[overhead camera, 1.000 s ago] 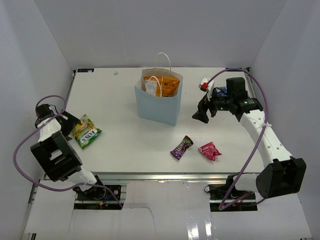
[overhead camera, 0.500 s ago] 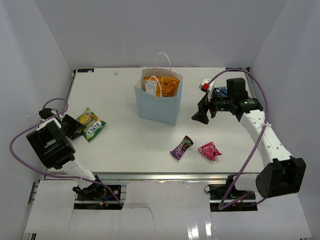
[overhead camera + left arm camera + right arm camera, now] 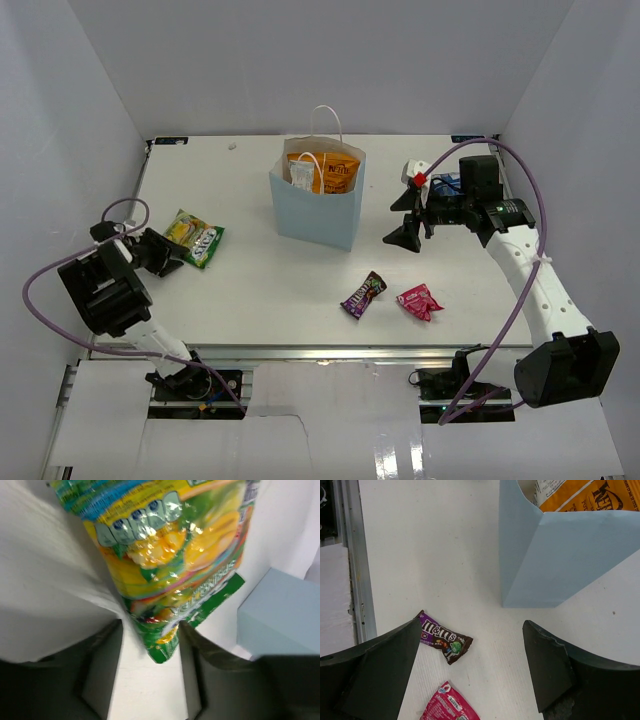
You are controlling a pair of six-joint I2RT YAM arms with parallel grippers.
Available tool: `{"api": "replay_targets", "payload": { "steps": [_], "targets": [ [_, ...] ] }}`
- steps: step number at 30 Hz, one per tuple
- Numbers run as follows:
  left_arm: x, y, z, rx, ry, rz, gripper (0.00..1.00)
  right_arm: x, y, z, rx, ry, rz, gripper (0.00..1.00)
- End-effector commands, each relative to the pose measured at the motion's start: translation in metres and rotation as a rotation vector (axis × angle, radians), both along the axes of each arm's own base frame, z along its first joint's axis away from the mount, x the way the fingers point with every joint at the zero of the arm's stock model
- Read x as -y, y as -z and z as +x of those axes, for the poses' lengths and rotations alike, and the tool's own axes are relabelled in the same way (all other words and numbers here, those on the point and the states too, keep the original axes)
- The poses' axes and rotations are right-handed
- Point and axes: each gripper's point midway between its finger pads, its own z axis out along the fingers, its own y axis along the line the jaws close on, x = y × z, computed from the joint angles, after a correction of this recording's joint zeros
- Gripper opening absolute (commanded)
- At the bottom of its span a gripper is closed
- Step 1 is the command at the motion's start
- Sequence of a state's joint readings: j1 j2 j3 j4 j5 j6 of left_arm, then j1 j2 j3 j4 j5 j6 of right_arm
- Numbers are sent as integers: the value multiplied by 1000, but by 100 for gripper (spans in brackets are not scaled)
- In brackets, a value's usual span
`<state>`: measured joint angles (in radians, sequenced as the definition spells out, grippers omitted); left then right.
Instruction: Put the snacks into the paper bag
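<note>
Since 1 second ago the left gripper (image 3: 170, 255) has swung inward and narrowed onto the near end of the green-yellow packet (image 3: 195, 238). The packet has slid right with it and lies on the worktop's (image 3: 250, 280) left side, glossy and crinkled, its tail loose between both fingers. The pale blue bag (image 3: 315, 215) stands upright at centre back holding 2 packets, the orange chip bag (image 3: 335, 175) and a white packet (image 3: 303, 172) beside it. The purple packet (image 3: 363, 294) and pink packet (image 3: 419, 301) lie in front, and the right gripper (image 3: 403, 220) hovers wide open just right of the bag, barely moved.
</note>
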<state>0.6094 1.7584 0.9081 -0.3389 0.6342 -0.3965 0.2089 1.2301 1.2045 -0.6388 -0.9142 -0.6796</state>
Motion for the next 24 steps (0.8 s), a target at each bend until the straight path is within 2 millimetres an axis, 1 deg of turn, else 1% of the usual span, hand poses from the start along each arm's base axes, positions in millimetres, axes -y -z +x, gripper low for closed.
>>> {"api": "replay_targets", "payload": {
  "steps": [1, 2, 3, 4, 5, 6, 7, 8, 9, 11, 12, 15, 16, 17, 18, 19, 21, 22, 23, 24],
  "targets": [
    [8, -11, -15, -22, -49, 19, 63, -1, -21, -7, 64, -38, 27, 87],
    [11, -13, -19, -21, -63, 9, 70, -1, -21, -7, 67, -39, 25, 87],
    [19, -9, -29, -33, -70, -12, 91, -1, -18, -8, 63, -38, 22, 87],
    [25, -11, -32, -33, -90, -45, 98, -1, -18, -9, 66, -38, 22, 88],
    [29, -16, -36, -18, -97, -53, 98, 0, -17, -10, 65, -36, 21, 87],
    [36, -10, -44, -28, -102, -73, 98, 0, -13, -11, 60, -37, 18, 87],
    [41, -12, -45, -15, -120, -102, 98, 1, -13, -12, 62, -35, 18, 88],
    [43, -12, -47, -5, -132, -106, 98, 1, -13, -12, 62, -35, 18, 88],
    [43, -6, -50, -13, -148, -100, 98, 1, -11, -13, 60, -39, 18, 88],
    [28, 2, -51, -40, -210, -25, 98, 0, -10, -14, 56, -42, 19, 88],
    [19, 3, -49, -37, -232, 16, 98, 0, -10, -15, 57, -45, 17, 88],
    [-19, -5, -36, -22, -303, 177, 98, 1, -10, -15, 63, -45, 14, 88],
    [-31, -13, -28, 1, -318, 223, 98, 1, -10, -15, 67, -45, 12, 88],
    [-43, -14, -26, -5, -333, 278, 98, 1, -11, -15, 70, -47, 13, 88],
    [-50, -10, -22, -17, -336, 292, 98, 1, -11, -16, 68, -47, 13, 88],
    [-59, -16, -13, -1, -340, 314, 98, 1, -11, -16, 65, -47, 15, 88],
    [-62, -13, -3, 10, -324, 306, 98, 1, -13, -16, 70, -44, 16, 88],
    [-60, -5, 1, 4, -307, 281, 98, 1, -14, -16, 71, -43, 15, 88],
    [-61, -6, 9, 24, -291, 274, 97, 2, -15, -16, 76, -39, 14, 88],
    [-56, 5, 10, 5, -268, 238, 97, 3, -16, -16, 83, -33, 10, 88]
  ]
}}
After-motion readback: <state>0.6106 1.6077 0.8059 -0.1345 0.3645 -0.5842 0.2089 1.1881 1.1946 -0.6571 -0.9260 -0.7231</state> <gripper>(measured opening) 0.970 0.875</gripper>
